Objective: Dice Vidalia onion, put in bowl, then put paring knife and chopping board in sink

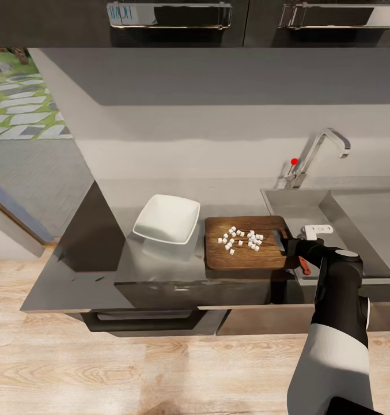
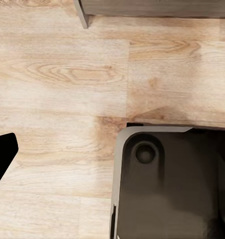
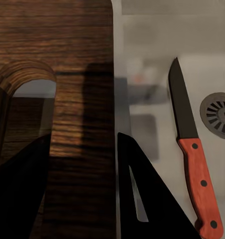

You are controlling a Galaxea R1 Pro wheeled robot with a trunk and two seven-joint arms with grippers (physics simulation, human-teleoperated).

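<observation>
Diced onion on chopping board.

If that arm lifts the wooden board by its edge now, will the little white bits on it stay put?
Probably not all of them. The diced onion lies as loose little chunks on the chopping board, so any tilt would likely slide them off. The board itself looks stiff and flat, so it shouldn't bend. The right gripper sits at one end only, so the far end may sag.

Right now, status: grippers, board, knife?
Right gripper open, straddling chopping board's handle end. Diced onion on board, bowl empty. Paring knife lying near sink drain.
</observation>
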